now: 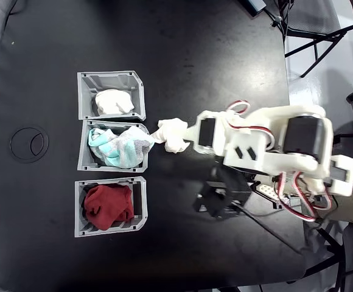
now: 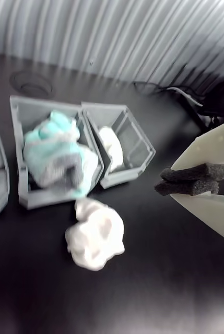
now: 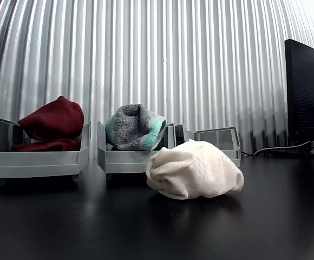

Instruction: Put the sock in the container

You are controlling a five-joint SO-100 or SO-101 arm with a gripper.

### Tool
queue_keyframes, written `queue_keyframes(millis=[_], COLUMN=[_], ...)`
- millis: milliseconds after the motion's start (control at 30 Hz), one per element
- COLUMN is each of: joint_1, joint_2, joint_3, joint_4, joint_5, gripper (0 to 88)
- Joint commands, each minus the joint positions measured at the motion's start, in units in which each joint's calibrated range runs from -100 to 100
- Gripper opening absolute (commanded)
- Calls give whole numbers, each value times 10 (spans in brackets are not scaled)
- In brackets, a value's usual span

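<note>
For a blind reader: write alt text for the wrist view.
A white balled sock lies on the black table before three gray bins. The container already holds white cloth; the gripper, foam pads together, hangs at right.

White printed arm (image 1: 258, 143), black servos, red-white cables, foam-padded hand (image 2: 191, 180).

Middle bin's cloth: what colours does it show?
Teal, white and gray cloth, clearest in the other view.

The white 3D-printed arm reaches leftward in the fixed view, its end effector (image 2: 195, 180) just beside the lumpy white cloth bundle (image 1: 172, 134). In the wrist view the black foam pads (image 2: 192, 172) press together, holding nothing.
</note>
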Motion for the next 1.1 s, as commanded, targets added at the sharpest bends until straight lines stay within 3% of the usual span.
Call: queue_keyframes(millis=[0, 400, 1067], joint_1=[-5, -30, -32], joint_2=[-110, -356, -785], joint_3=[132, 436, 1034], joint_4=[16, -48, -481], joint_5=[15, 30, 31], gripper=[13, 13, 14])
